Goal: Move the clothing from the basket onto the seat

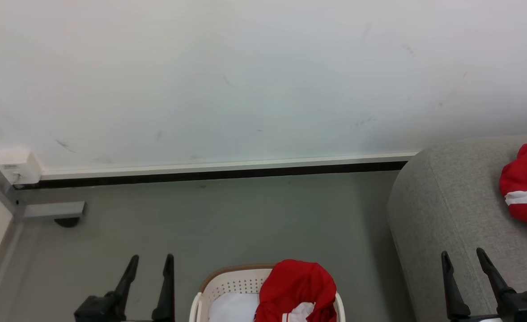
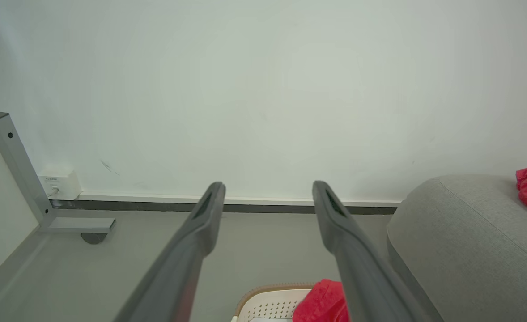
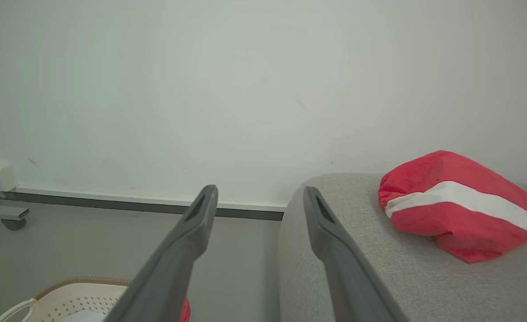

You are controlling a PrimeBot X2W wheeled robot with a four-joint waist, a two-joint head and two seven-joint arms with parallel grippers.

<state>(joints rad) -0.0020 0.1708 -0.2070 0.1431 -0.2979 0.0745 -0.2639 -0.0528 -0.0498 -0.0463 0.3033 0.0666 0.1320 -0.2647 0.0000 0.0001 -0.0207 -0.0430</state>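
Here, a cream basket (image 1: pixel 227 273) sits on the grey floor (image 1: pixel 227 214), one red garment (image 1: pixel 297 284) heaped over its right rim. Right of the basket, a second red garment (image 1: pixel 525 179) lies on the grey seat (image 1: pixel 447 201). The left hand (image 1: pixel 152 256) and right hand (image 1: pixel 462 252) flank the basket, fingers spread, holding nothing.

The garment (image 3: pixel 460 205) is showing bright red with a white stripe against the light grey sofa (image 3: pixel 380 268), while the basket (image 1: pixel 232 284) is showing cream perforated walls and a brown rim.
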